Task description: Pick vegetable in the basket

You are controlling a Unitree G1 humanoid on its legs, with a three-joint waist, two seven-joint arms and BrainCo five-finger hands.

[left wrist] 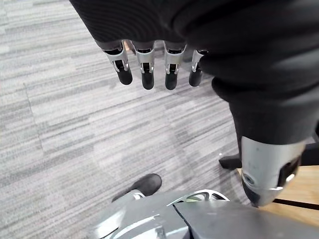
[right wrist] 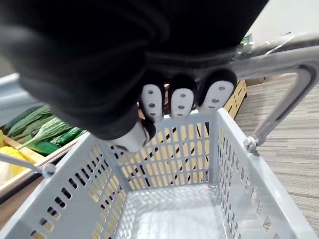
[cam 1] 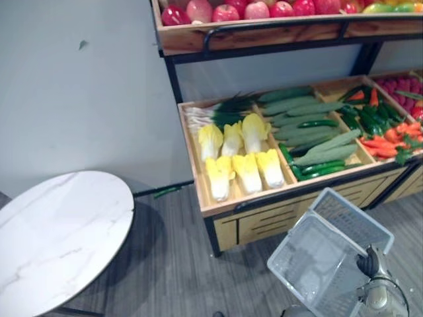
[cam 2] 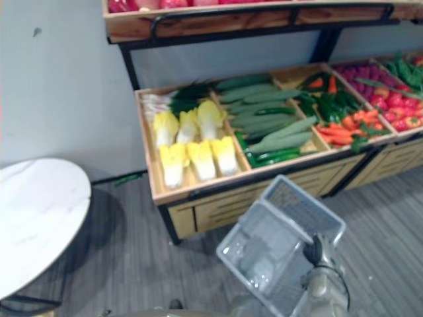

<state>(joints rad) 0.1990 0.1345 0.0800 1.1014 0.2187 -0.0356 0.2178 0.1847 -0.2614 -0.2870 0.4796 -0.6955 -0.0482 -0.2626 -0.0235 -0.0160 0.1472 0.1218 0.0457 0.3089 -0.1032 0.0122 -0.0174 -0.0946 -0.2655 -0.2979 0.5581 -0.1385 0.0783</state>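
So, the grey basket (cam 1: 350,218) is held tilted in front of the wooden produce stand (cam 1: 264,221), close to its front edge. In the head views the right hand (cam 2: 316,252) is just seen as a dark lump at the basket's near rim. The grip is made clear by the right wrist view: its fingers (right wrist: 182,102) are curled tight over the basket handle (right wrist: 279,55), and the basket's bare bottom can be looked into.

The vegetables (cam 1: 297,142) are all lying in the stand. Yellow cabbages (cam 1: 241,162) are in the left compartment, with green onions (cam 1: 221,112) along its back edge. Cucumbers (cam 1: 310,125) are in the middle one, with peppers (cam 1: 370,119) and carrots (cam 1: 383,142) further right. The red produce (cam 2: 396,102) at the right end is caught better by the right eye view. Apples (cam 1: 225,12) are lined up on the upper shelf.

The left hand (left wrist: 147,74) is seen in its own wrist view, fingers hanging straight and slightly apart above the floor (left wrist: 75,124), nothing pinched. A round white table (cam 1: 59,231) is parked off the stand's left end.
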